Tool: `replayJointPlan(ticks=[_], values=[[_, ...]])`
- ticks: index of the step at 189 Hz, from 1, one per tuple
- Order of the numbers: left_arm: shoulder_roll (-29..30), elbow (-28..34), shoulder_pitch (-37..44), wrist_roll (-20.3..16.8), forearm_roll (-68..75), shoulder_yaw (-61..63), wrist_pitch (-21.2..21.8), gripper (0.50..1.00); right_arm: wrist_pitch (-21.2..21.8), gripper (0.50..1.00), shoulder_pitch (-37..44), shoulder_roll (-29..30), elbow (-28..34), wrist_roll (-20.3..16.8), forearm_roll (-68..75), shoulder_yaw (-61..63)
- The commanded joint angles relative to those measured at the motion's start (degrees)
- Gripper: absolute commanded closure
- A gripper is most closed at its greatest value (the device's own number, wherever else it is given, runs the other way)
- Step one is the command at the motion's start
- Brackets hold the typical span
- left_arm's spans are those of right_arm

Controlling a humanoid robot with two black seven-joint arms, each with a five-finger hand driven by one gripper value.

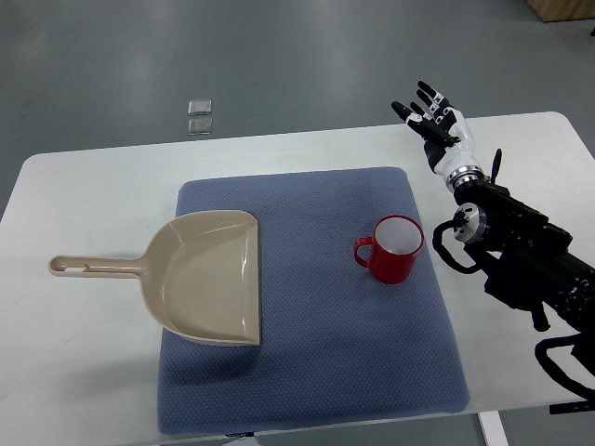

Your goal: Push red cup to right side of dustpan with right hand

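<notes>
We log the white table first, with the blue mat spread over its middle. On the mat's left half lies the beige dustpan, handle pointing left and off the mat, open mouth facing right. The right arm enters from the right edge; its right hand hovers beyond the mat's far right corner, fingers spread apart, gripping nothing. The left hand is out of view. The red cup stands upright on the mat's right part, handle turned toward the dustpan, well apart from the pan and clear of the hand. We judge the cup already sits right of the dustpan; whether any push remains we cannot tell
</notes>
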Motion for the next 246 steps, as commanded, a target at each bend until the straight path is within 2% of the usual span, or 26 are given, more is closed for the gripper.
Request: replayJointPlan(ticks=[1,199,246], values=[[0.00,0.12,0.00,0.00,0.00,-0.09,-0.02,0.500,-0.01,0.574,0.10,0.00,0.00,-0.04,0.00,0.00],[0.00,-0.23,0.70,0.00,-0.09,0.00,0.16,0.500,0.08,0.574,-0.16,-0.18,0.00,0.04,-0.18,-0.27],[0.00,-0.41,0.70,0.00,-0.09,0.08,0.16,0.500,0.08,0.574,0.10,-2.20,0.09,0.04,-0.27,-0.27]])
